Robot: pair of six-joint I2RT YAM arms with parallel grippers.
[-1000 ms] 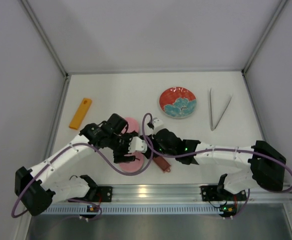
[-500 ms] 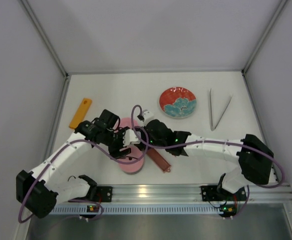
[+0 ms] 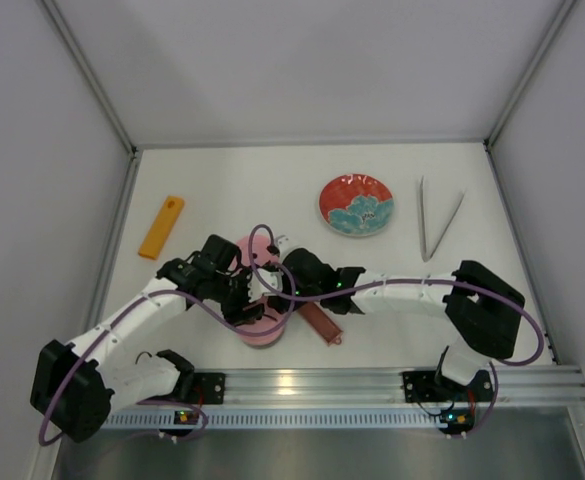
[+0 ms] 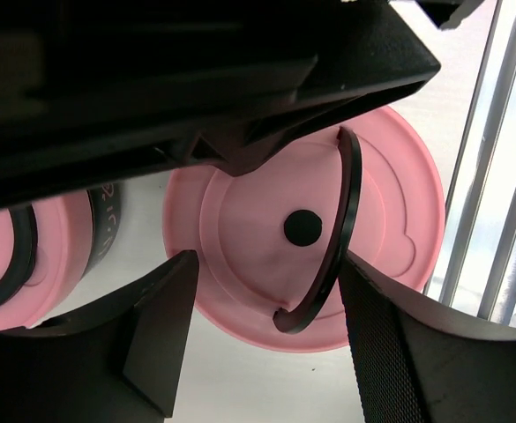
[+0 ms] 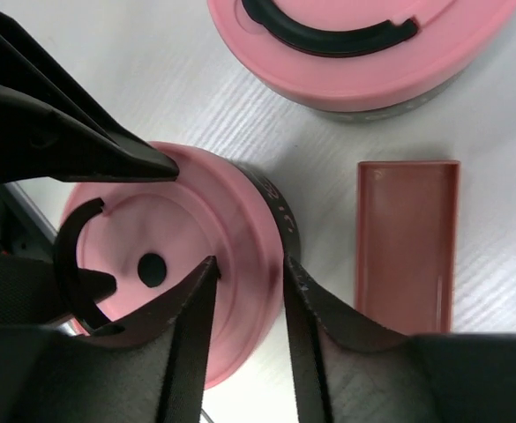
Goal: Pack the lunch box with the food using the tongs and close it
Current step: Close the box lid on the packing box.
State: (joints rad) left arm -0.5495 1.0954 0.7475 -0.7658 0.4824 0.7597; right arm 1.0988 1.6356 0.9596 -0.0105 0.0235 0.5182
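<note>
The lunch box is two tins with pink lids. The near lid [image 3: 264, 335] [image 4: 390, 203] [image 5: 231, 220] has its black handle [image 4: 344, 211] standing up. My left gripper [image 3: 250, 303] [image 4: 268, 260] is open astride that lid's edge, with the handle against its right finger [image 4: 390, 335]. My right gripper [image 3: 272, 287] [image 5: 250, 262] is part open astride the same lid's rim, one finger on top and one outside the tin's dark band. The other lidded tin [image 3: 255, 246] [image 5: 363, 53] [image 4: 50, 247] stands just behind. The tongs [image 3: 437, 222] lie at the right. The food is out of view.
A red-and-blue patterned plate [image 3: 356, 205] sits at the back centre. An orange bar [image 3: 161, 227] lies at the left. A dark-red tray [image 3: 322, 320] [image 5: 406, 238] lies right beside the near tin. The metal rail [image 3: 302, 382] runs along the table's near edge.
The right arm has reached further left, and its jaws have narrowed on the near lid's rim. The left gripper has shifted toward the near edge, over the same lid.
</note>
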